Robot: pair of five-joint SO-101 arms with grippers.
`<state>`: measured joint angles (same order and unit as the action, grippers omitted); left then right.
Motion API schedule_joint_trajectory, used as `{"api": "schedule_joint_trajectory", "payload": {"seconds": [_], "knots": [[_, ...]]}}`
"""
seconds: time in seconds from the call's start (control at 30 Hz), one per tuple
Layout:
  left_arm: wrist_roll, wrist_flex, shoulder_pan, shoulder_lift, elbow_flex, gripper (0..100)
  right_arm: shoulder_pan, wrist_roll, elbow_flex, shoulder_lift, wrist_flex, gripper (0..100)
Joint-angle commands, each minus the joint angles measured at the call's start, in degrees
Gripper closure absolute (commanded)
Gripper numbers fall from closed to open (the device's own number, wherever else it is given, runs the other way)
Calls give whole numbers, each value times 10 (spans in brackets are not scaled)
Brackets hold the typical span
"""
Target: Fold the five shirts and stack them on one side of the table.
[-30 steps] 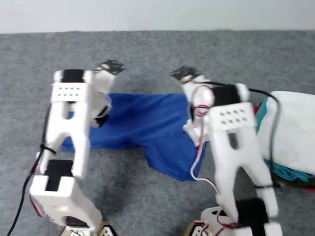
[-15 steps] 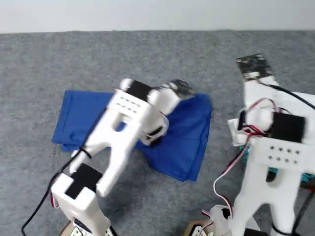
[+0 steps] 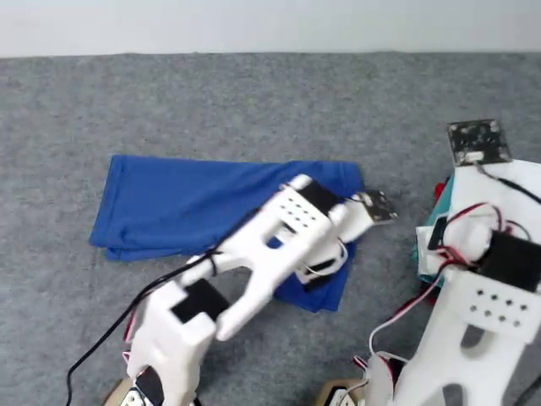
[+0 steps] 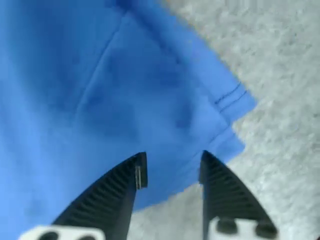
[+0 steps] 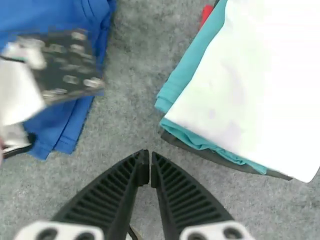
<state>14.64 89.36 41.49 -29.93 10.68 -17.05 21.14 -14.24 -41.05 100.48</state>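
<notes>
- Blue shirt [image 3: 194,203]: partly folded, flat on the grey table cover [image 3: 254,101], centre-left.
- Shirt stack, right edge of the table: white shirt [image 5: 260,90] on top, teal shirt [image 5: 182,95] under it, a dark grey layer [image 5: 220,157] lowest, and a red edge [image 5: 206,14] on the far side.
- Left gripper [image 4: 172,160]: jaws moderately apart, empty, above the blue shirt's near right corner.
- Right gripper [image 5: 150,160]: jaws closed together, empty, over bare cover between the blue shirt and the stack.

Left arm [image 3: 262,245], right arm [image 3: 478,334]: white printed shells, black servos, red/white/black wiring; black ribbed fingers [image 4: 117,187]; bare wrist PCBs [image 3: 476,140].
</notes>
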Motion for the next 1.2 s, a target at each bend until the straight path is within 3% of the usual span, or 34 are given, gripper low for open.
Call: {"api": "schedule_joint_trajectory", "payload": {"seconds": [0.0, 0.3, 0.7, 0.97, 1.17], "knots": [[-7, -7, 24, -37, 71, 880, -7, 4, -15, -42, 22, 980], [-8, 1, 32, -152, 218, 893, -7, 26, -49, -95, 22, 980], [-9, 98, 38, -178, 359, 893, -7, 37, -52, -98, 21, 980], [-36, 113, 41, -138, 335, 893, -7, 40, -51, -98, 22, 980], [-34, 113, 47, -28, 206, 888, -7, 38, -52, -98, 23, 980]]}}
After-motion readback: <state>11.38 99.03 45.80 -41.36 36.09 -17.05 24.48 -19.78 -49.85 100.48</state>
